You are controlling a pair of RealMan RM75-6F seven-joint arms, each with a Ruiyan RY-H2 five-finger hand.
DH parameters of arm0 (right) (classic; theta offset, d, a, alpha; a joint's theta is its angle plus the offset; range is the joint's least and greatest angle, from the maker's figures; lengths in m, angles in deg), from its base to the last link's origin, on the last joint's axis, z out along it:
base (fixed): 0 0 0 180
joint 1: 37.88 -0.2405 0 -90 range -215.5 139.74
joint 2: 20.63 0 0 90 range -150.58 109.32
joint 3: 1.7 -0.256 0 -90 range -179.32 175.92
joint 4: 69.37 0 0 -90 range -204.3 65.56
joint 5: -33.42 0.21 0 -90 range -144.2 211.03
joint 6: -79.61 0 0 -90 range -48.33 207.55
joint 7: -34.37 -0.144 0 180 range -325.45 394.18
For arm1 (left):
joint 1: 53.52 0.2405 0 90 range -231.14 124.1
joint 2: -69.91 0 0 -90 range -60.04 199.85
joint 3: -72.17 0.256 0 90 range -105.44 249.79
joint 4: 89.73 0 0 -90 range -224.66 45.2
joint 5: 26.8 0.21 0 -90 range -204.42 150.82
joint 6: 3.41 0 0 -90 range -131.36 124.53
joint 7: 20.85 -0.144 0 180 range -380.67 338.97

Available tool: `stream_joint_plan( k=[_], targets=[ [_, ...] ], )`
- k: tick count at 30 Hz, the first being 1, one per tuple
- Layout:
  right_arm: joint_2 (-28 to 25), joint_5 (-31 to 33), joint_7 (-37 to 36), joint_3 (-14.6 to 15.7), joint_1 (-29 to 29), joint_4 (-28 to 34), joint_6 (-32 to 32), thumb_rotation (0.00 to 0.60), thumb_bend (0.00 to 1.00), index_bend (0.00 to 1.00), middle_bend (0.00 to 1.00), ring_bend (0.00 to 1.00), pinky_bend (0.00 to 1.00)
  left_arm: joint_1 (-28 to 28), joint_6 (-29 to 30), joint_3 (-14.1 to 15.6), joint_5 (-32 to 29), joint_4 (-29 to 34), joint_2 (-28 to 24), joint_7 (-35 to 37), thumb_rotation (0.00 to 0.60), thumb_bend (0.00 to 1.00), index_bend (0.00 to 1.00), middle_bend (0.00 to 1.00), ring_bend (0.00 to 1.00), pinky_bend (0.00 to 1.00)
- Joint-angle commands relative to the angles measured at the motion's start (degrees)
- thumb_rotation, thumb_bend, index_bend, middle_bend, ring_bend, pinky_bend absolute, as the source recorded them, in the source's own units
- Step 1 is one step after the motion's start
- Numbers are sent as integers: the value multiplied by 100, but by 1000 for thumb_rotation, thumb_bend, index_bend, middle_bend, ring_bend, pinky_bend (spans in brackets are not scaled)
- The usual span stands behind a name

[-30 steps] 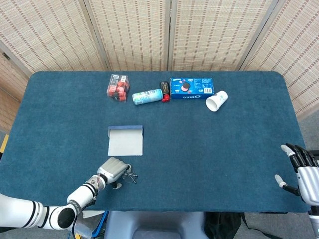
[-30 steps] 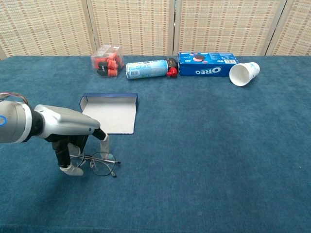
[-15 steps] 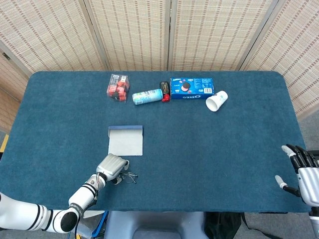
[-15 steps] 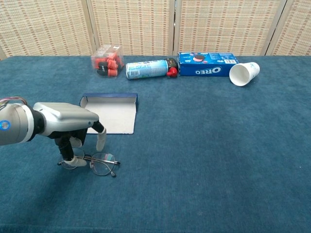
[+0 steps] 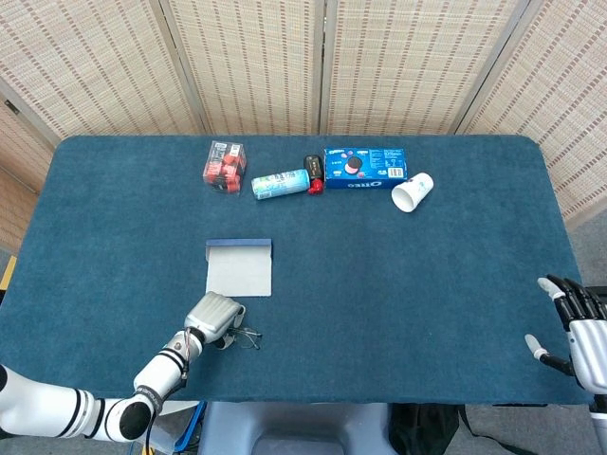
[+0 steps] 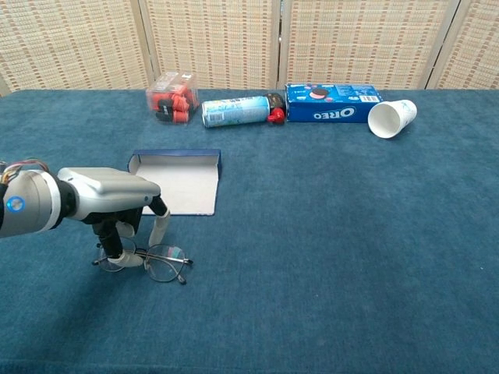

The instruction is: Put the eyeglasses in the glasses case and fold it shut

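Pickup step: the left hand [image 6: 117, 204] hovers over the eyeglasses [image 6: 156, 262], fingers reaching down; whether it grips them I cannot tell. Next, lift them to the glasses case [image 6: 178, 182] just beyond.

Blue tablecloth [image 5: 379, 284], blue case [image 6: 175, 181] (pale grey lining), silver hand [image 6: 117, 199].

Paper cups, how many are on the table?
1. The paper cup lies on its side at the table's far edge, right of the Oreo box.
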Motion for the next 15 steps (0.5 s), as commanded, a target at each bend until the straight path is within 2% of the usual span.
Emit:
stream_joint_plan(
  k=[1, 15],
  targets=[
    [5, -4, -7, -1, -1, -7, 0, 600, 251, 97, 114, 76, 107, -2, -19, -10, -35, -25, 7, -7, 600, 298, 475, 1000, 1000, 1000],
    [7, 20, 12, -7, -5, -4, -27, 600, 251, 98, 115, 76, 107, 39, -66, -31, -91, -128, 71, 23, 600, 403, 538, 1000, 1000, 1000]
  ],
)
